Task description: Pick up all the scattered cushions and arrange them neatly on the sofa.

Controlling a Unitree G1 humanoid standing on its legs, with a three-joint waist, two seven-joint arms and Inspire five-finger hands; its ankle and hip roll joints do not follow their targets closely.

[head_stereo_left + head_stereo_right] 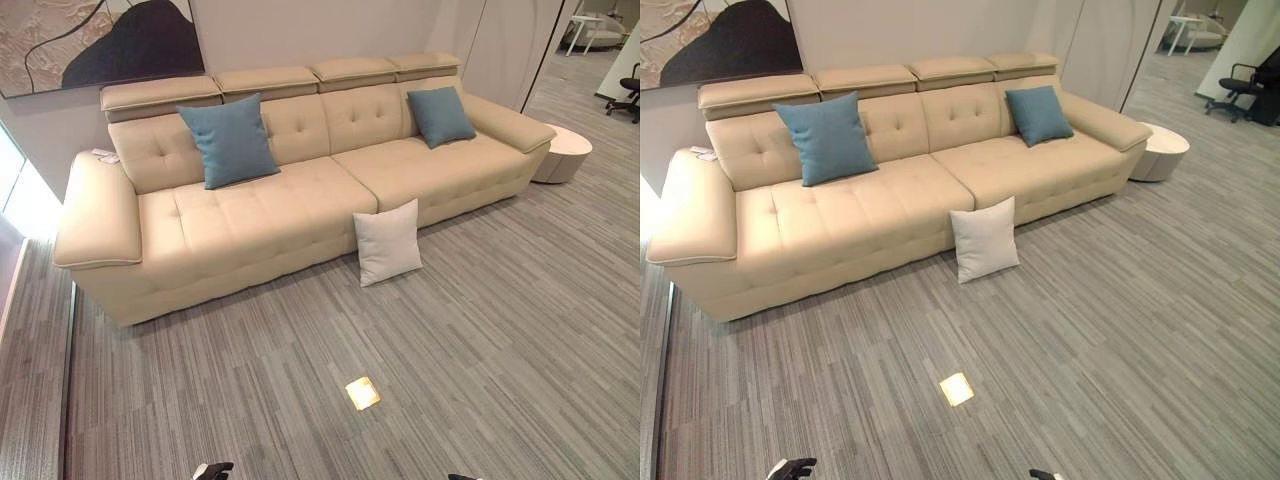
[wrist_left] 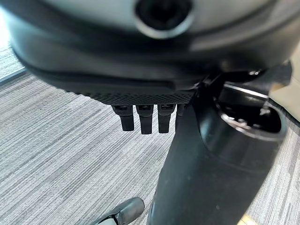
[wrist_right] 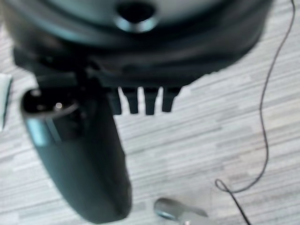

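A long beige sofa point(image 1: 250, 225) stands against the wall. One blue cushion point(image 1: 230, 141) leans upright on its backrest at the left, and a second blue cushion point(image 1: 440, 116) leans near the right armrest. A white cushion point(image 1: 388, 243) stands on the carpet, propped against the sofa's front at the middle. My left hand point(image 1: 213, 470) and right hand point(image 1: 1045, 475) hang low at the near edge, well short of the sofa. In the wrist views the left hand point(image 2: 145, 119) and the right hand point(image 3: 140, 101) show straight fingers above bare carpet, holding nothing.
A round white side table point(image 1: 562, 153) sits past the sofa's right end. A small square floor plate point(image 1: 362, 392) lies in the carpet between me and the sofa. A small white object point(image 1: 104, 155) rests on the left armrest. An office chair point(image 1: 630, 90) stands far right.
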